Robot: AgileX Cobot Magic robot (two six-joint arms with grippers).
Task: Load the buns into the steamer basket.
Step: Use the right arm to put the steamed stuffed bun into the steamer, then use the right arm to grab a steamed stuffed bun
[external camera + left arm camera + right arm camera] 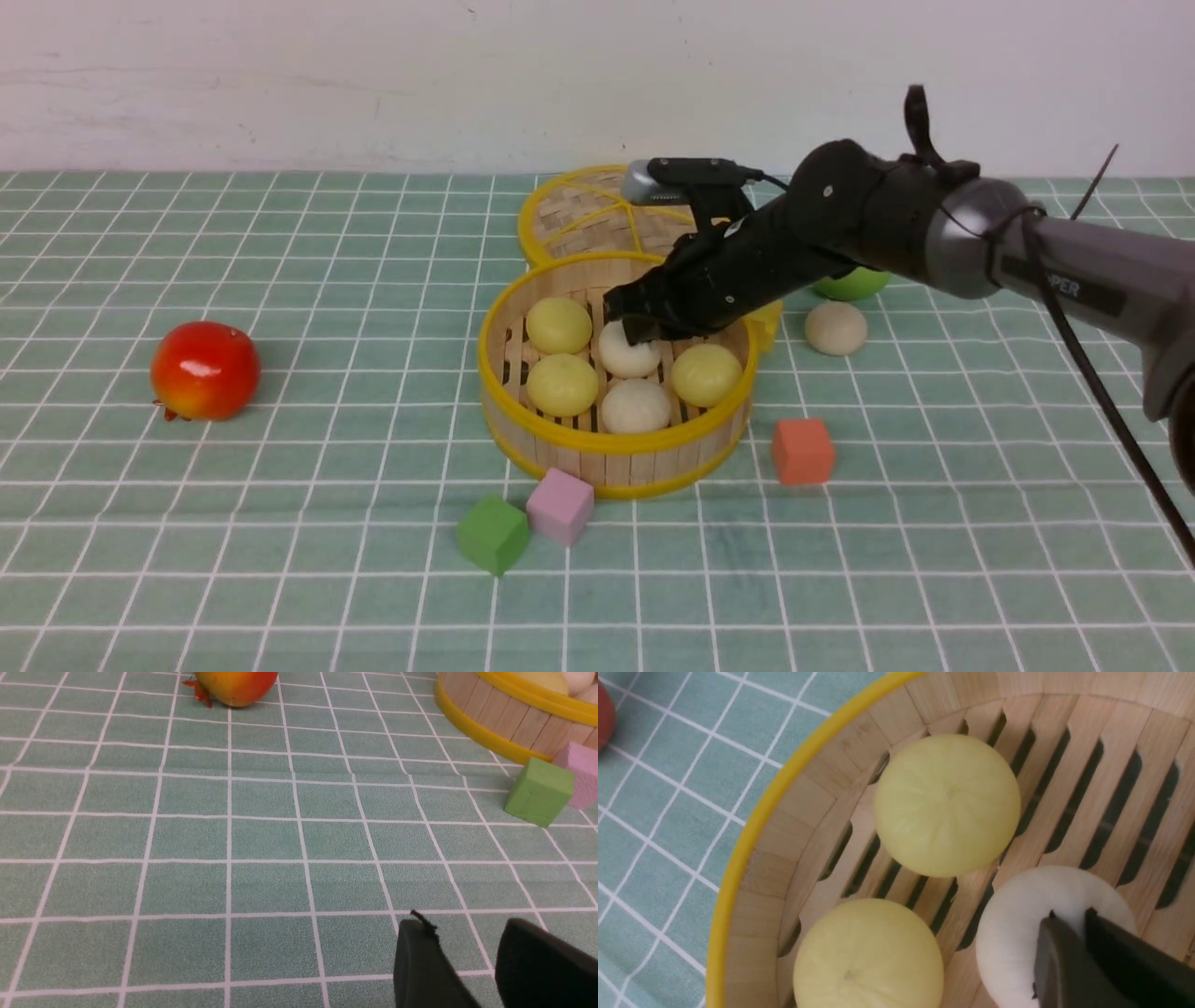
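The steamer basket (616,462) stands mid-table and holds three pale yellow buns (558,324) (563,384) (706,374) and two beige-white ones. One white bun (635,406) lies near the front wall. The other white bun (627,353) (1013,933) rests on the slatted floor. My right gripper (635,327) (1070,913) reaches into the basket; its fingers stand a narrow slit apart, tips pinching this bun's top. A sixth bun (836,328) lies on the cloth right of the basket. My left gripper (465,926) hangs open over bare cloth, with nothing between its fingers.
The flat woven lid (588,215) lies behind the basket, and a green apple (854,283) sits partly behind my right arm. A red-yellow fruit (205,370) is at the left. Green (492,534), pink (560,505) and orange (802,451) cubes lie near the basket's front.
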